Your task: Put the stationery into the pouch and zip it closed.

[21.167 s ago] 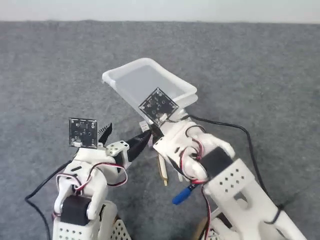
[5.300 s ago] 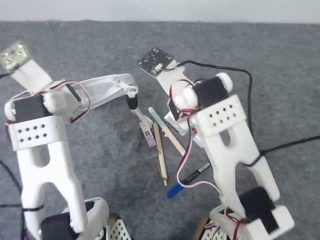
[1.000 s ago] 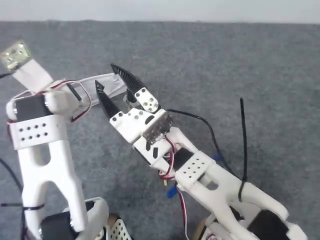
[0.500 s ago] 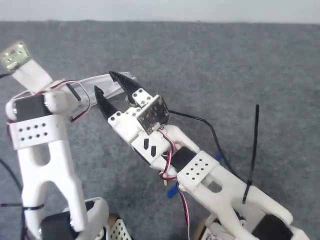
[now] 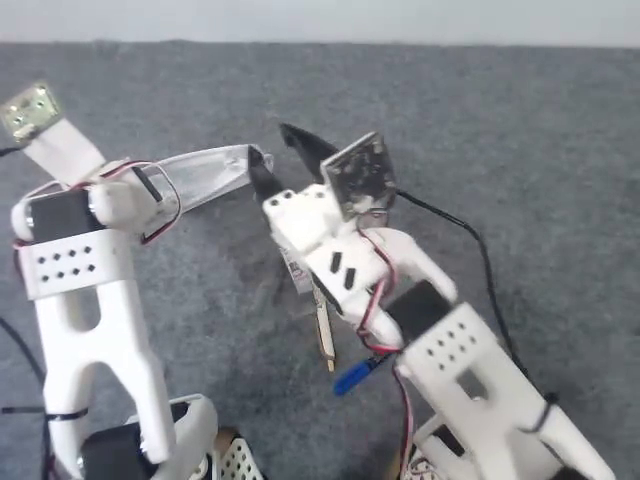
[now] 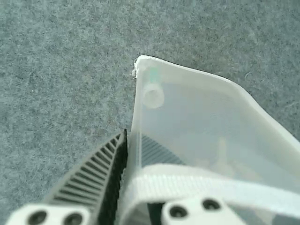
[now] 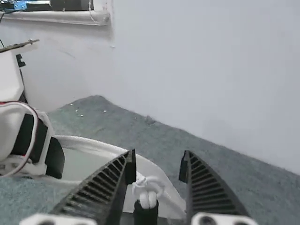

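A translucent white pouch hangs off the carpet, and my left gripper is shut on its edge. In the left wrist view the pouch shows a white zip pull near its far corner. My right gripper is at the pouch's free end and stands open. In the right wrist view its black fingers straddle a small white pull without pinching it. On the carpet below lie a wooden pencil, a blue pen and a small pale item.
Grey carpet covers the table, with open room at the back and right. A black cable trails off the right arm. The left arm's white body stands tall at the left. A pale wall rises behind the table.
My right arm has risen and rolled its wrist, so its fingers now sit at the pouch's end. The stationery under it is still partly in sight. The left arm and pouch have moved left.
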